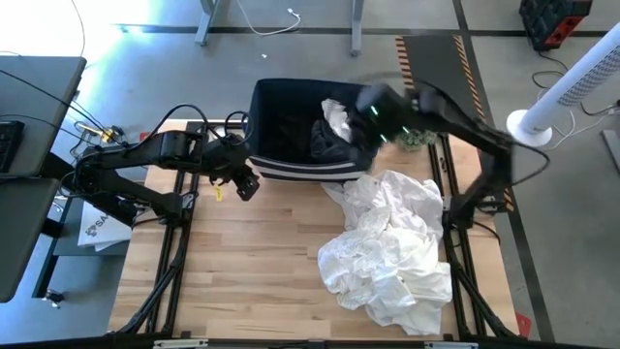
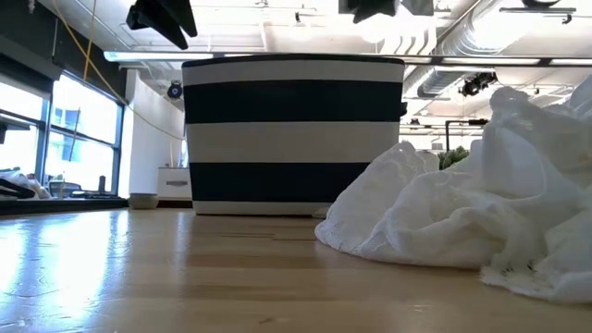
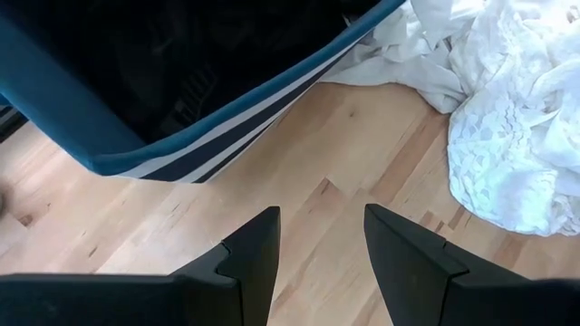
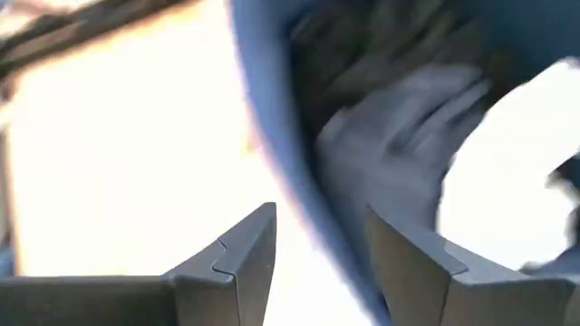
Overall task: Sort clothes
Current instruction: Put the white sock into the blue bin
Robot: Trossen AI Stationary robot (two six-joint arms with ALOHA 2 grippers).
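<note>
Striped navy bin [image 1: 291, 173] sits at the table's [image 1: 252, 271] far edge, about centre. White clothes [image 1: 392, 254] are heaped on the table's right half, running from just beside the bin's front-right corner down toward the near edge; the top of the heap touches or nearly touches the bin wall. Inside the bin: dark clothes [image 1: 329, 141] with one white piece [image 1: 335, 114] on top, on the bin's right side. Left gripper [image 3: 322, 240] hangs over bare wood just off the bin's front-left corner, fingers spread, nothing between them. Right gripper [image 4: 322, 244] is up over the bin's right rim, motion-blurred in both the high and wrist views; fingers parted with a clear gap, nothing pinched. Low view shows the bin's striped front wall and the white heap at right, both grippers well above the tabletop.
</note>
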